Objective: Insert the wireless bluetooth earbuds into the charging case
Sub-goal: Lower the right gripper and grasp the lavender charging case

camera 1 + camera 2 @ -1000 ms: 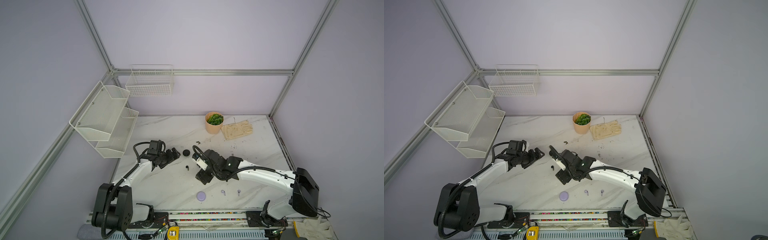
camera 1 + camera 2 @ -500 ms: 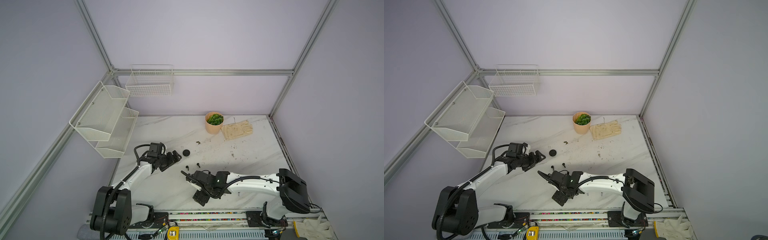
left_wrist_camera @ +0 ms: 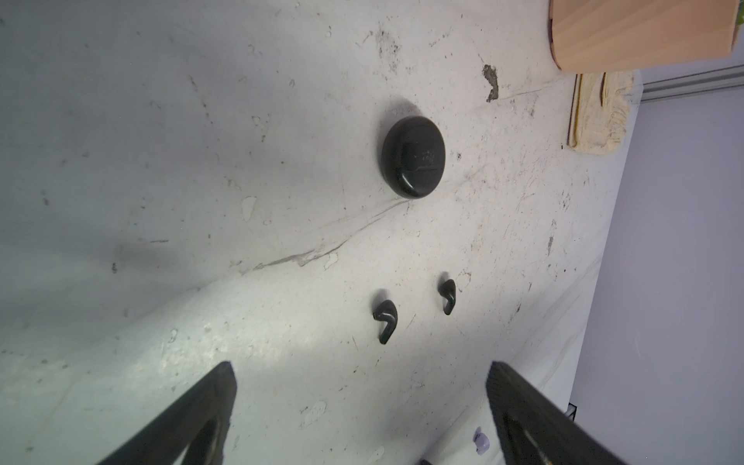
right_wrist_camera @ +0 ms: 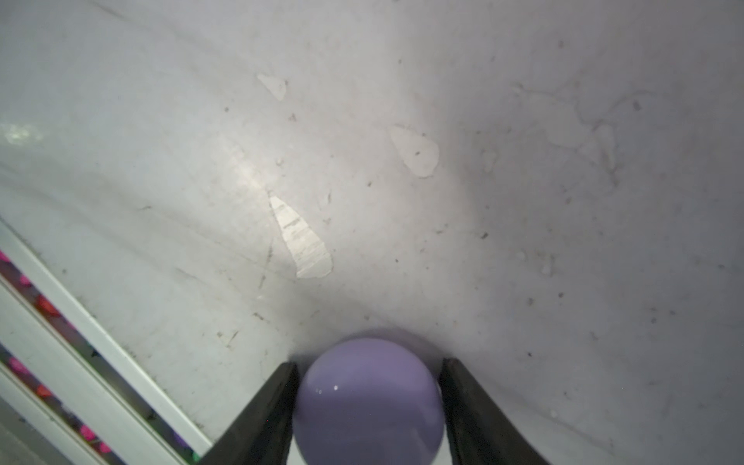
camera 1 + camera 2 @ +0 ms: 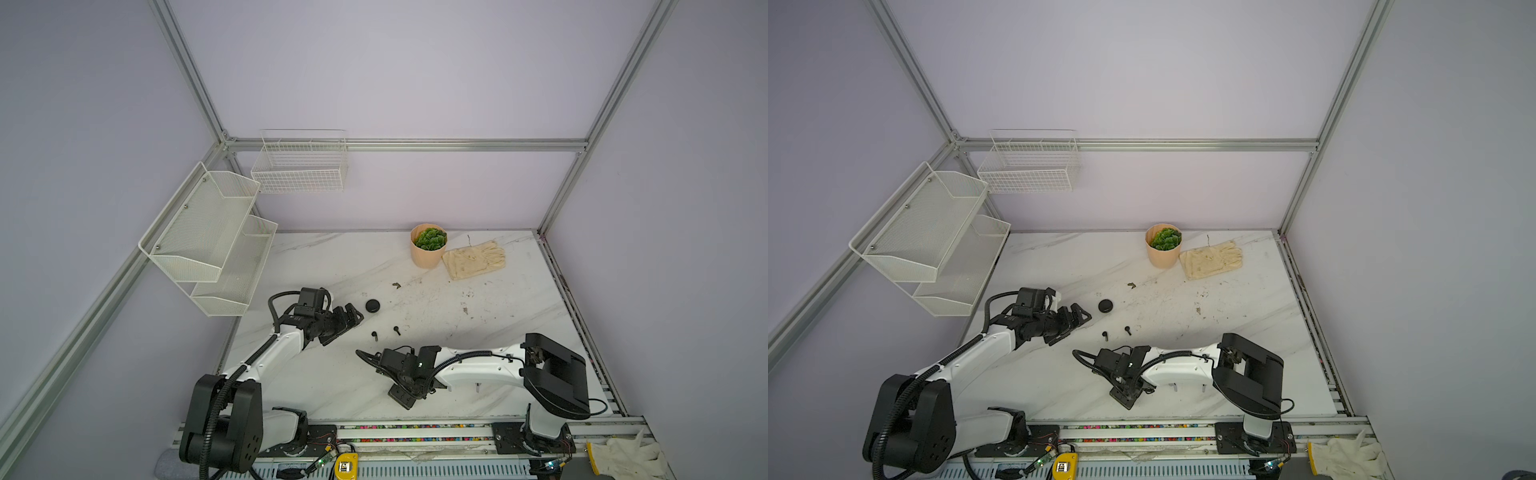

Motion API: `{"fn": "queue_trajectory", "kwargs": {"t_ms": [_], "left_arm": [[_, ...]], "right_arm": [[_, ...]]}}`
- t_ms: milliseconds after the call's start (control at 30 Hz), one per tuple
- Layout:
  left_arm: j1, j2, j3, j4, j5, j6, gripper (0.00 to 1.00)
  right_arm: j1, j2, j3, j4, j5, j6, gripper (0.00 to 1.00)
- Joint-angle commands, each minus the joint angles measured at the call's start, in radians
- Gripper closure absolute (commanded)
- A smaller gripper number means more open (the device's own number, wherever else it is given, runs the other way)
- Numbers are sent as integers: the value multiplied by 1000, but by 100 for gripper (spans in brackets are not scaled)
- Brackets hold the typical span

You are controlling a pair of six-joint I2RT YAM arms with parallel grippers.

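Left tool (image 5: 347, 326) spread wide, empty, low over worktop (image 5: 498, 316); black case (image 5: 372, 306) just past its tips. Two black earbuds (image 3: 385, 320) (image 3: 448, 296) lie loose side by side near that case, not touching it. Right tool (image 4: 368, 364) clamped on lilac case (image 4: 366, 402) by the front edge.

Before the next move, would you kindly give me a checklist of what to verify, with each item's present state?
1. Right gripper seated on the lilac case: ok, fingers against both its sides.
2. Lilac case open: cannot tell, only a smooth dome shows.
3. Left gripper free: ok, open and empty.
4. Black case open for loading: not ok, lid shut.
5. Black earbuds reachable: ok, lying loose beside the black case, clear of both grippers.
6. Pale earbuds in sight: ok, both peek out from under the right arm in a top view.
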Motion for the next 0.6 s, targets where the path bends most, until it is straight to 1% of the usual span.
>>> {"fn": "queue_trajectory", "kwargs": {"t_ms": [0,133,333,433,567], "left_arm": [[-6,-25,-37,10,23,4,3],[-8,-10,-27,11,24,4,3],[-15,13,-8,20,33,2,3],[-22,12,-6,29,34,1,4],[-49,-26,-35,72,20,-10,4]], "right_arm": [[-3,10,25,-43,39,16,41],[-2,9,26,-57,59,48,45],[-8,7,42,-67,115,134,50],[-43,2,42,-68,149,201,53],[-107,-4,56,-38,165,266,54]]}}
